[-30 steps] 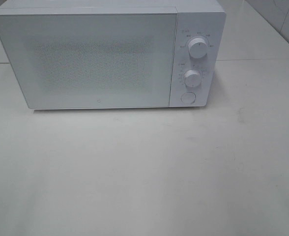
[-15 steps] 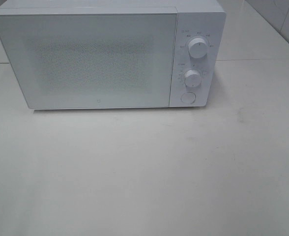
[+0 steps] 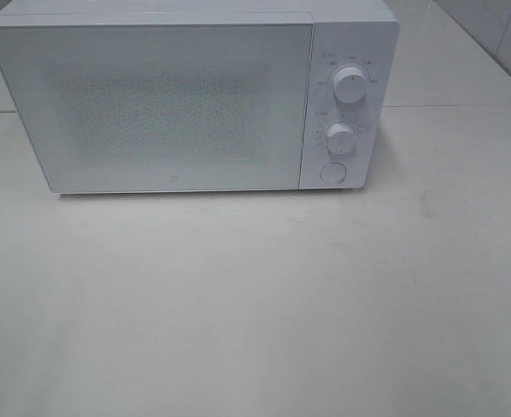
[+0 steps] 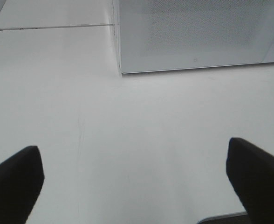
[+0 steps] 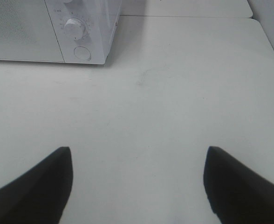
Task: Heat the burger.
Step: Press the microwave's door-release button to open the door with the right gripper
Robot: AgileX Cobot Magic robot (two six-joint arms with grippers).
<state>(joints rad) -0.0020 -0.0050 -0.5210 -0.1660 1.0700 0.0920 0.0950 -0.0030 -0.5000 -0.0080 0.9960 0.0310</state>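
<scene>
The burger is out of view in every frame. A white microwave (image 3: pixel 177 100) stands at the back of the white table with its door shut; two knobs (image 3: pixel 349 85) and a round button (image 3: pixel 332 173) sit on its right panel. Neither arm shows in the exterior high view. My left gripper (image 4: pixel 134 182) is open over bare table, some way in front of the microwave (image 4: pixel 197 35). My right gripper (image 5: pixel 137 186) is open too, with nothing between its dark fingers (image 5: pixel 37 189), and the microwave's (image 5: pixel 53 30) control panel lies ahead of it.
The white table (image 3: pixel 255 304) stretches in front of the microwave. A seam between tabletops (image 3: pixel 455 106) runs behind it on the right. A faint smudge (image 5: pixel 148 74) marks the surface in the right wrist view.
</scene>
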